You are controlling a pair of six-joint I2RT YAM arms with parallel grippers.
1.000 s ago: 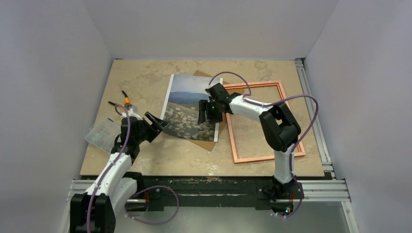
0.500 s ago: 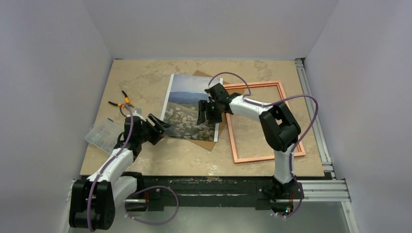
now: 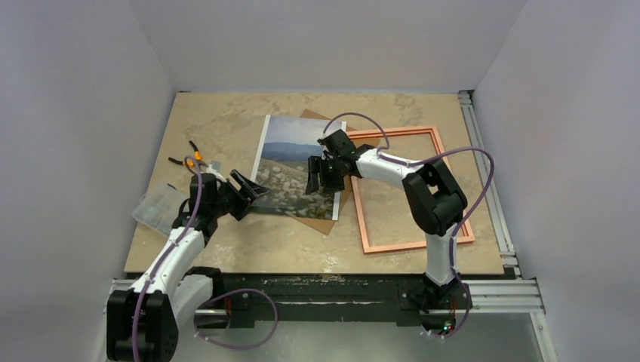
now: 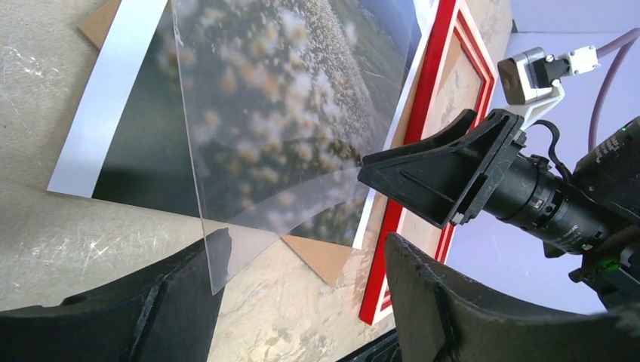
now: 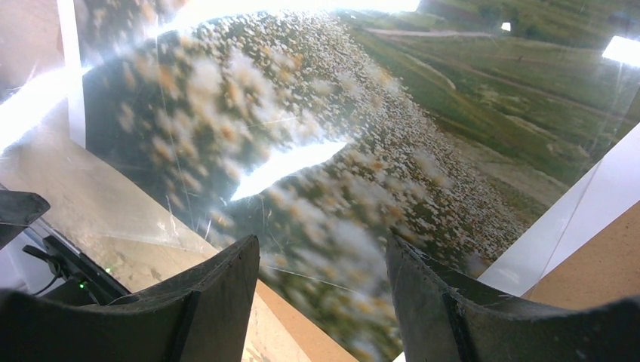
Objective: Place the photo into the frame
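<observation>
Apparently working on the pick-up step. Finding the photo (image 3: 290,170) lying face up on a brown board (image 3: 326,222) mid-desk (image 3: 226,121), under a clear sheet (image 4: 249,151), with the frame (image 3: 415,245) just beside at three o'clock. Holding the left gripper (image 3: 247,192) jaws wide apart around the sheet's seven o'clock corner, not pinching. Spreading the right gripper (image 3: 321,177) jaws over the photo's three o'clock edge, gripping nothing. Probably needing a careful pinch on the thin edge next.

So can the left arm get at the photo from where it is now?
Probably, but only at its edge. A clear sheet covers most of the photo, with its corner right at the open left fingers. The strip along the photo's white border is uncovered.
</observation>
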